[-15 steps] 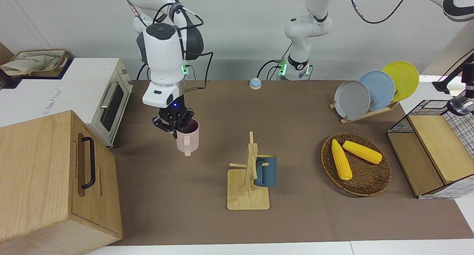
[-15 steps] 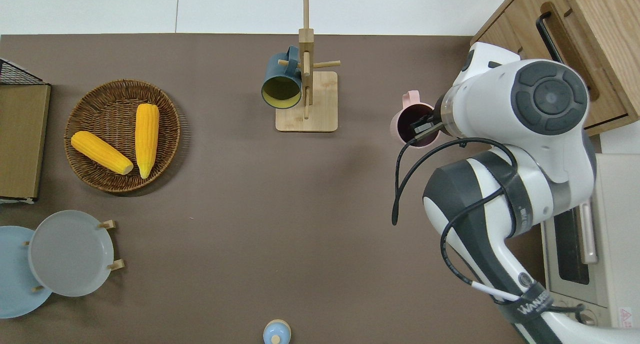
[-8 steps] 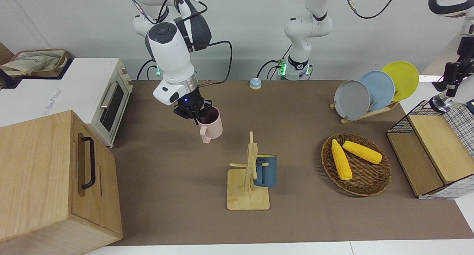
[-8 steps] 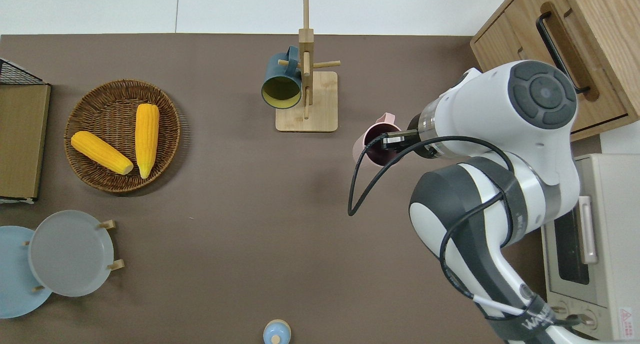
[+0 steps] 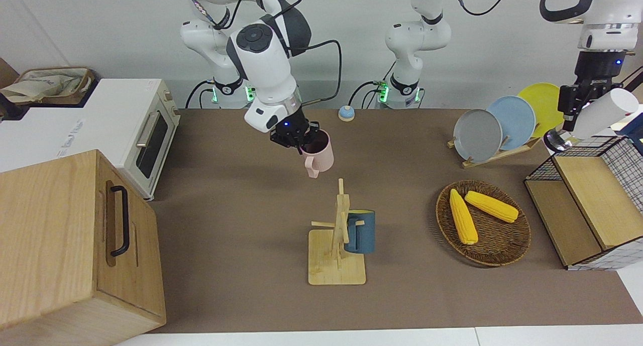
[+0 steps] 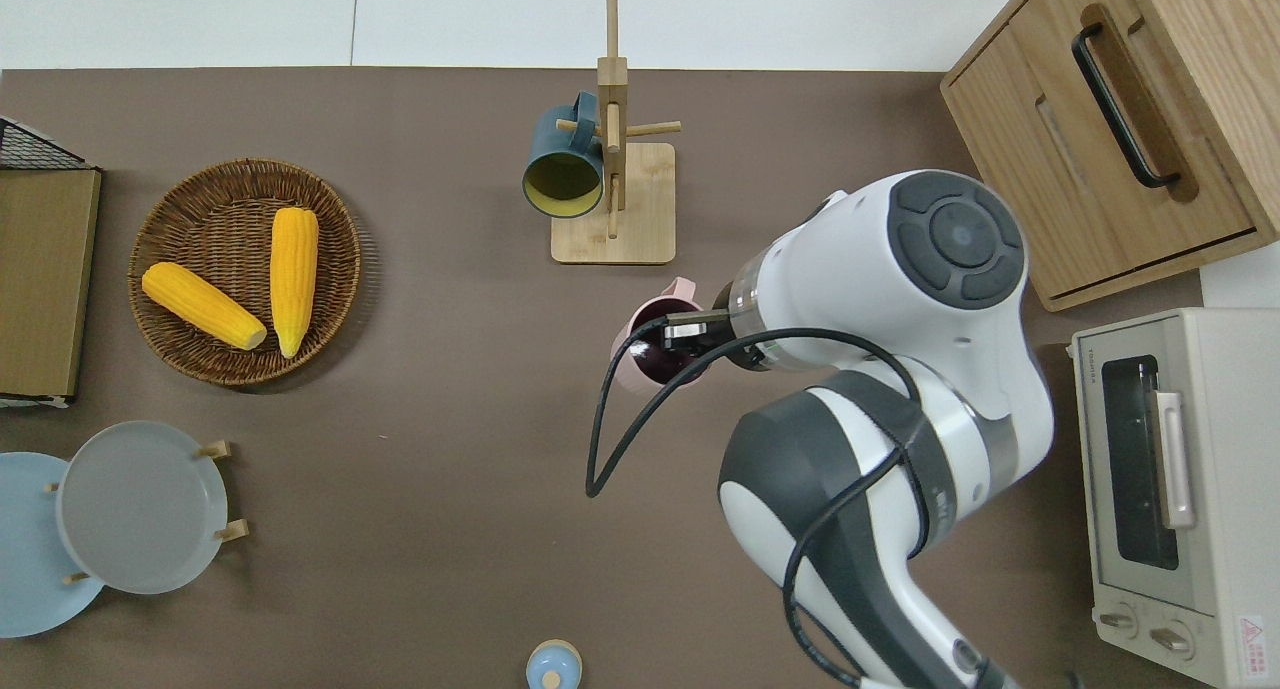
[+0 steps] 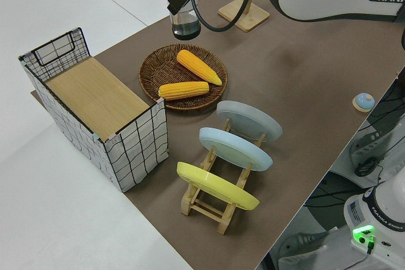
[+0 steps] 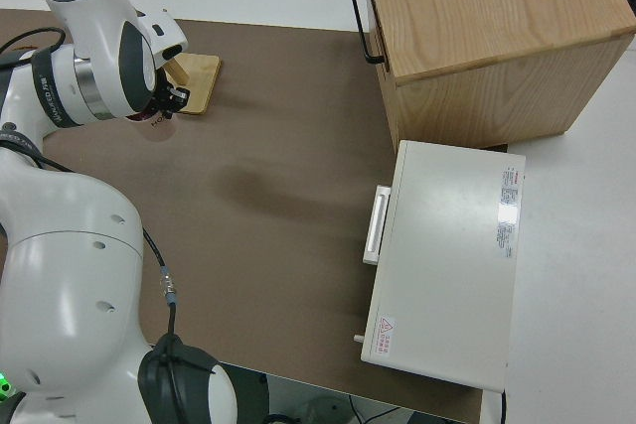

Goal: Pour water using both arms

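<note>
Front view: right claw (image 5: 296, 139) grips the rim of one pink mug (image 5: 318, 156), lifted upright above the brown tabletop (image 5: 241, 225), handle pointing down and away from the robots. Left claw (image 5: 570, 107) clasps one white cylindrical pitcher (image 5: 600, 114), tilted, its long axis slanting with the dark end lower, above the wire basket (image 5: 623, 155).

Overhead view: mug mouth faces up, over bare tabletop nearer the robots than the wooden mug rack (image 6: 612, 169) holding one blue mug (image 6: 563, 164).
</note>
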